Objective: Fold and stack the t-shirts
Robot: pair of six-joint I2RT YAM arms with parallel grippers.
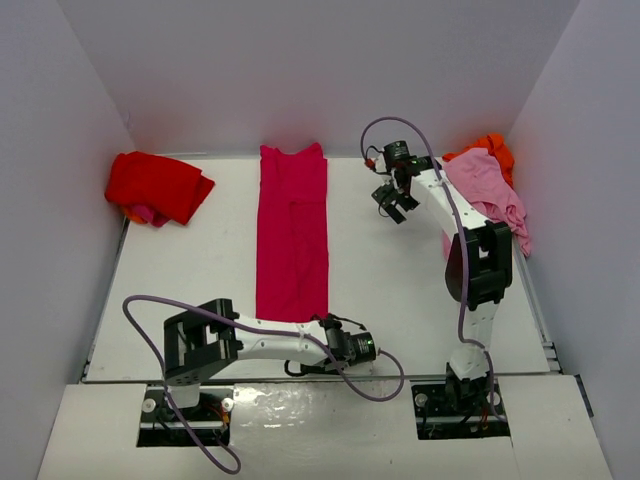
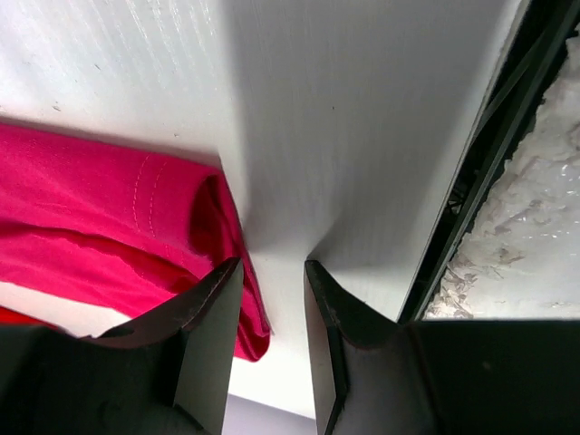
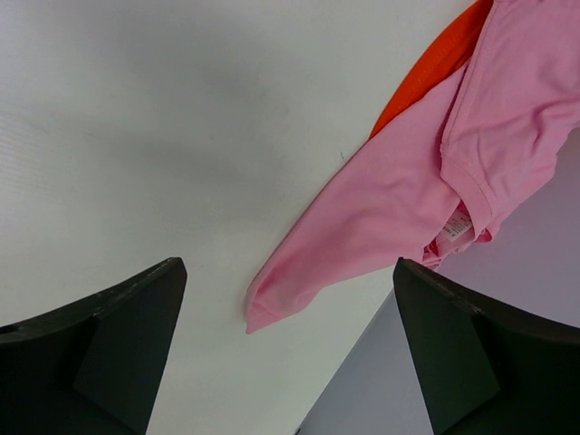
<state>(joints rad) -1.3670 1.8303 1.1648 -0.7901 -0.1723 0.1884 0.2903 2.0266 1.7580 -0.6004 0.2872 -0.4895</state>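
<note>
Top external, Q: where is the crimson shirt (image 1: 292, 235)?
A: Flat on table (image 1: 400, 290), mid-width. Left gripper (image 2: 272, 263) narrowly parted, empty, beside its near corner. Right gripper (image 3: 288, 263) spread wide, empty, near pink shirt (image 3: 390, 199).

table (image 1: 390, 270) lies open between crimson shirt (image 1: 292, 235) and pink shirt (image 1: 488, 188); walls (image 1: 300, 70) hem three sides.

your top camera looks down on the whole table (image 1: 400, 290) from above and behind; the wrist cameras sit close (facing downward), left sharing the crimson shirt (image 2: 91, 208), right the pink shirt (image 3: 399, 199).
</note>
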